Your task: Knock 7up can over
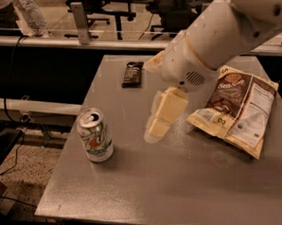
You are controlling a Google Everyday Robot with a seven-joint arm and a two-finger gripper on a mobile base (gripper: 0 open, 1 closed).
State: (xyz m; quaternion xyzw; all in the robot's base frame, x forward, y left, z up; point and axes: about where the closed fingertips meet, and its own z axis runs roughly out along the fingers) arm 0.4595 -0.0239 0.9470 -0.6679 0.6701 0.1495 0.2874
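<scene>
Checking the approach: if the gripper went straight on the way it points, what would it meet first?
Probably the bare table under the gripper, which hangs between the 7up can and the chip bag, not the can; depth is unclear.

Table [183,188]: 7up can [96,135], candy bar [132,74], bag [240,109]

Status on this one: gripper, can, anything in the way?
Gripper over the table, right of the 7up can in view, not touching. Can upright near left edge. Candy bar and chip bag outside the gap.
</scene>
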